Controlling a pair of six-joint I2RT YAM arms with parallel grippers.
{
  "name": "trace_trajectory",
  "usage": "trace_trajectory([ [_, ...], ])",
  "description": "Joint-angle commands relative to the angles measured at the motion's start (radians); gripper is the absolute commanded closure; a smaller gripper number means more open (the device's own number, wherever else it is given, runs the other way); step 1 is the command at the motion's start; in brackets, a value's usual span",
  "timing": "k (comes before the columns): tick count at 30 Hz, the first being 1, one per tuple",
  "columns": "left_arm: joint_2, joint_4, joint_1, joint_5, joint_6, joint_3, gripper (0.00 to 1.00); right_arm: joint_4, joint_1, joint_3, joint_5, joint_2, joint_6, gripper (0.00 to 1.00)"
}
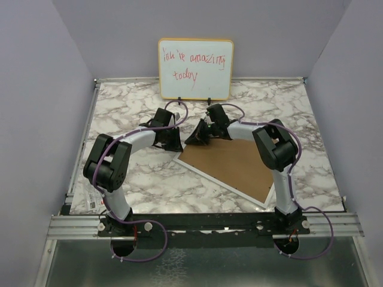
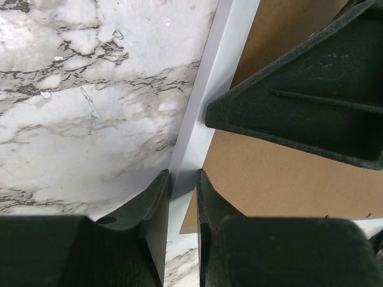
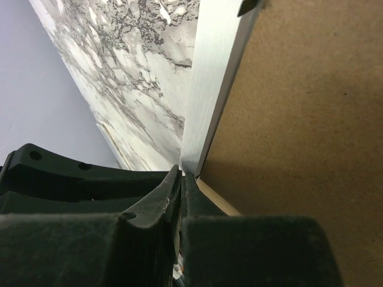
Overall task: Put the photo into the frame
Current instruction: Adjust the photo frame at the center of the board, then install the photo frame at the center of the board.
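Observation:
The frame [image 1: 222, 184] lies face down on the marble table, its thin white rim around the brown backing board [image 1: 239, 161]. The photo is hidden. My left gripper [image 1: 173, 143] sits at the frame's near left corner. In the left wrist view its fingers [image 2: 184, 174] straddle the white rim [image 2: 209, 89] and close on it. My right gripper [image 1: 197, 139] is at the same corner. In the right wrist view its fingers [image 3: 181, 173] are nearly together on the end of the rim [image 3: 209, 78], beside the board [image 3: 299, 119].
A wood-edged whiteboard [image 1: 195, 69] with red handwriting stands at the back centre. The two grippers are close together; the right one's finger [image 2: 311, 101] fills the upper right of the left wrist view. Grey walls enclose the marble table [image 1: 131, 107].

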Motion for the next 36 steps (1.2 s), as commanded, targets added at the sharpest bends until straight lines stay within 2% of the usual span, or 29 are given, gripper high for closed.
trace_trajectory([
  [1, 0.089, -0.186, -0.011, -0.083, 0.037, -0.051, 0.88, -0.204, -0.002, -0.093, 0.146, 0.044, -0.09, 0.95],
  [14, 0.099, -0.193, -0.011, -0.099, 0.042, -0.038, 0.88, -0.155, -0.003, -0.198, 0.181, 0.001, -0.135, 0.96],
  [22, 0.09, -0.197, -0.011, -0.093, 0.046, -0.019, 0.86, -0.058, -0.005, -0.242, 0.17, -0.087, -0.158, 0.96],
  [26, 0.064, -0.197, -0.011, -0.069, 0.052, 0.029, 0.75, -0.024, -0.041, -0.206, 0.184, -0.194, -0.161, 0.94],
  [29, 0.051, -0.193, -0.011, -0.042, 0.054, 0.083, 0.56, -0.026, -0.075, -0.138, 0.187, -0.232, -0.165, 0.92],
  [32, 0.056, -0.172, -0.001, 0.016, 0.029, 0.137, 0.36, -0.058, -0.096, -0.047, 0.177, -0.199, -0.163, 0.89],
  [36, 0.087, -0.142, 0.006, 0.064, -0.018, 0.201, 0.3, -0.069, -0.109, 0.062, 0.136, -0.123, -0.159, 0.83],
])
